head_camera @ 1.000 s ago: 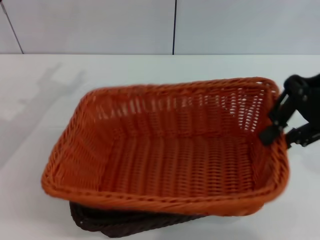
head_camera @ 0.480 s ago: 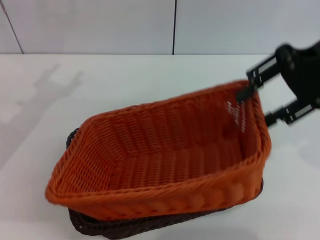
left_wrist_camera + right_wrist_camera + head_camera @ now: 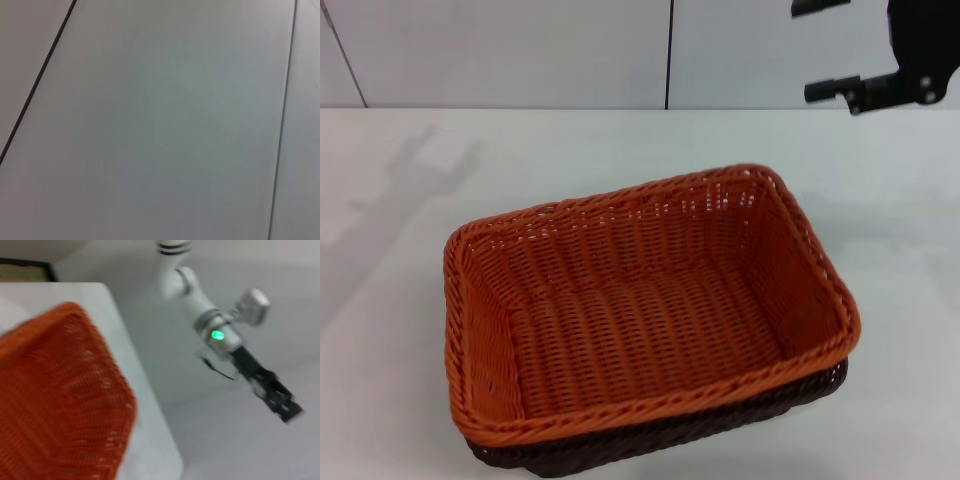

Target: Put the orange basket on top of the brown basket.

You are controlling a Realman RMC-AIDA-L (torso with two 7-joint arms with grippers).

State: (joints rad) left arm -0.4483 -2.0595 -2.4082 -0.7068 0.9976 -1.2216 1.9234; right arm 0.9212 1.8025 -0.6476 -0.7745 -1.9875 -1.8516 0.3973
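Note:
The orange basket sits level, nested on top of the brown basket, of which only a dark strip shows under its front and right rim. My right gripper is open and empty, raised well above and behind the orange basket's far right corner. The orange basket also shows in the right wrist view. My left gripper shows only in the right wrist view, parked on its white arm off to the side of the table, away from the baskets.
The baskets stand on a white table near its front edge. A pale panelled wall stands behind the table. The left wrist view shows only pale panels with dark seams.
My right gripper let go of the orange basket's far right corner and rose up and back. The tilted orange basket dropped flat onto the brown basket.

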